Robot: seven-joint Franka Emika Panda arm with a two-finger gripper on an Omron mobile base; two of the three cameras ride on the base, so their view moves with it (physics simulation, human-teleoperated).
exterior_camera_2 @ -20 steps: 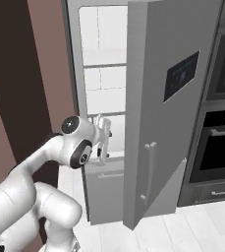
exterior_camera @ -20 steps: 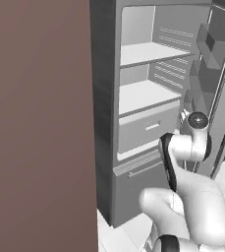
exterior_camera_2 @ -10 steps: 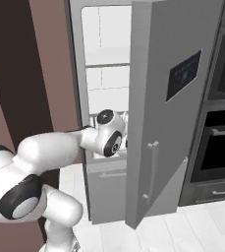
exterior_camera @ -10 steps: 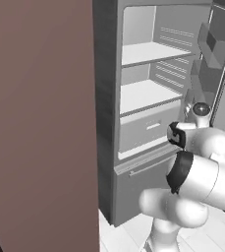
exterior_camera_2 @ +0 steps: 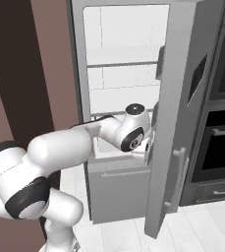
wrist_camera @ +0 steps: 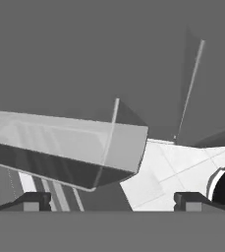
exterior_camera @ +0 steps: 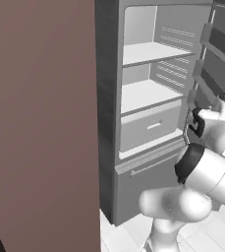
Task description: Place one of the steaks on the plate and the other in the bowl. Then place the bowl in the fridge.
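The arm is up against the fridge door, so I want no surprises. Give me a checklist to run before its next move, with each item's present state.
1. Fridge door open: ok, it stands swung out and the shelves show.
2. Gripper open: ok, fingertips stand wide apart in the hand view.
3. Gripper empty: ok, nothing lies between the fingertips.
4. Shelf space free: ok, both shelves in the left base view are bare.
5. Bowl in the fridge: not ok, none sits on the shelves.
6. Clearance between hand and door: cannot tell; in the right base view the wrist sits right at the door's edge.
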